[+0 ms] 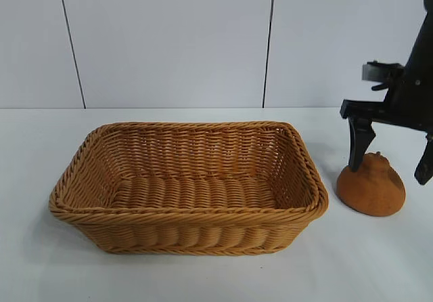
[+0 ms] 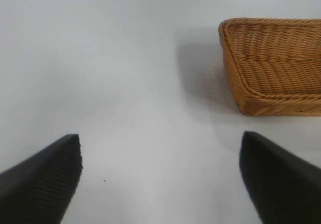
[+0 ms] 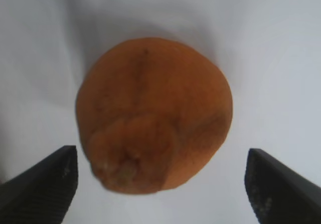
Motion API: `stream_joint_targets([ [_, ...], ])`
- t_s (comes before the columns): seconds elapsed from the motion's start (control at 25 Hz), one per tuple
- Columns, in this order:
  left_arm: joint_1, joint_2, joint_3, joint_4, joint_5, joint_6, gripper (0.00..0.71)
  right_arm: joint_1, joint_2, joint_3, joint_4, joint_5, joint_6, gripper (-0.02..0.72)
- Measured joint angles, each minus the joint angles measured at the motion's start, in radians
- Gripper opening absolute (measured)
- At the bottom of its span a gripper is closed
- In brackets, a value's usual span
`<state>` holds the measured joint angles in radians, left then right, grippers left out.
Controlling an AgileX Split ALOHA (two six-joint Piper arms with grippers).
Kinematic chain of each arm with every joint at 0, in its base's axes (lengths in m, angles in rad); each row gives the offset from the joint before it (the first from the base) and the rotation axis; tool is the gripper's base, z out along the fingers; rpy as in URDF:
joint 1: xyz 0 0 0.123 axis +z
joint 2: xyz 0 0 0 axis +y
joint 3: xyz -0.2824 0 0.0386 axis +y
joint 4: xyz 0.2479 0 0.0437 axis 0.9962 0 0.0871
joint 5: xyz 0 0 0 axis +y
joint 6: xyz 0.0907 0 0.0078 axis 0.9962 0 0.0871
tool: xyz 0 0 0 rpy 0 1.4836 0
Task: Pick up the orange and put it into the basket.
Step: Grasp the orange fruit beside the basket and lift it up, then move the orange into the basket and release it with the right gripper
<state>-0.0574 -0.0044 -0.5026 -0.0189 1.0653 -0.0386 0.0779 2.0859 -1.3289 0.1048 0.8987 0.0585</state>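
Sitting on the white table (image 1: 203,275) just right of the basket (image 1: 189,238), the orange (image 1: 372,187) is a squat, dome-shaped fruit with a flat base and a small knob at its top. Its skin is a dull orange-brown, matte and rough, with no shine. From the right wrist view the orange (image 3: 155,113) looks roundish and slightly lumpy, with a faint crease running down one side and a raised, wrinkled bulge on the part nearest the camera. The right gripper (image 1: 392,156) hangs directly over the fruit, pointing down, its jaws spread apart to either side: one black finger (image 1: 360,143) reaches down to the knob at the fruit's left shoulder, and the other (image 1: 425,160) hangs beyond its right side at the frame's edge. In the wrist view both fingertips (image 3: 42,186) stand clear of the fruit's flanks, so nothing is gripped. The basket is tan-golden woven wicker, rectangular with sloping sides and a braided rim, far wider than the orange. The left gripper (image 2: 160,176) shows only in its own wrist view, jaws wide apart over bare table, with a corner of the basket (image 2: 273,66) farther off.
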Motion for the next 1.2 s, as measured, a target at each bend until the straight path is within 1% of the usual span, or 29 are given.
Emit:
stream_joint_targets([
  [0.04,0.0,0.0,0.0,0.0,0.0,0.0,0.613,0.0,0.0,0.0,-0.005,-0.001,0.0,0.443],
  [0.16,0.0,0.0,0.0,0.0,0.0,0.0,0.613,0.0,-0.001,0.0,-0.01,0.003,0.0,0.127],
  [0.2,0.0,0.0,0.0,0.0,0.0,0.0,0.613,0.0,-0.007,0.0,-0.01,0.008,0.0,0.058],
  [0.24,0.0,0.0,0.0,0.0,0.0,0.0,0.613,0.0,-0.015,-0.001,-0.01,0.01,0.0,0.038],
  [0.4,0.0,0.0,0.0,0.0,0.0,0.0,0.613,0.002,-0.067,-0.009,-0.012,0.017,-0.01,0.04],
  [0.52,0.0,0.0,0.0,0.0,0.0,0.0,0.613,0.005,-0.149,-0.009,-0.022,0.017,-0.031,0.04],
  [0.64,0.0,0.0,0.0,0.0,0.0,0.0,0.613,0.015,-0.249,-0.009,-0.021,0.017,-0.034,0.04],
  [0.8,0.0,0.0,0.0,0.0,0.0,0.0,0.613,0.042,-0.353,-0.009,-0.016,0.018,-0.034,0.04],
  [0.92,0.0,0.0,0.0,0.0,0.0,0.0,0.613,0.085,-0.396,-0.009,-0.009,0.018,-0.03,0.04],
  [1.0,0.0,0.0,0.0,0.0,0.0,0.0,0.613,0.133,-0.408,-0.009,0.012,0.017,-0.026,0.04],
  [1.08,0.0,0.0,0.0,0.0,0.0,0.0,0.613,0.186,-0.409,-0.009,0.049,0.012,-0.024,0.04],
  [1.2,0.0,0.0,0.0,0.0,0.0,0.0,0.613,0.279,-0.409,-0.009,0.096,-0.034,-0.022,0.04],
])
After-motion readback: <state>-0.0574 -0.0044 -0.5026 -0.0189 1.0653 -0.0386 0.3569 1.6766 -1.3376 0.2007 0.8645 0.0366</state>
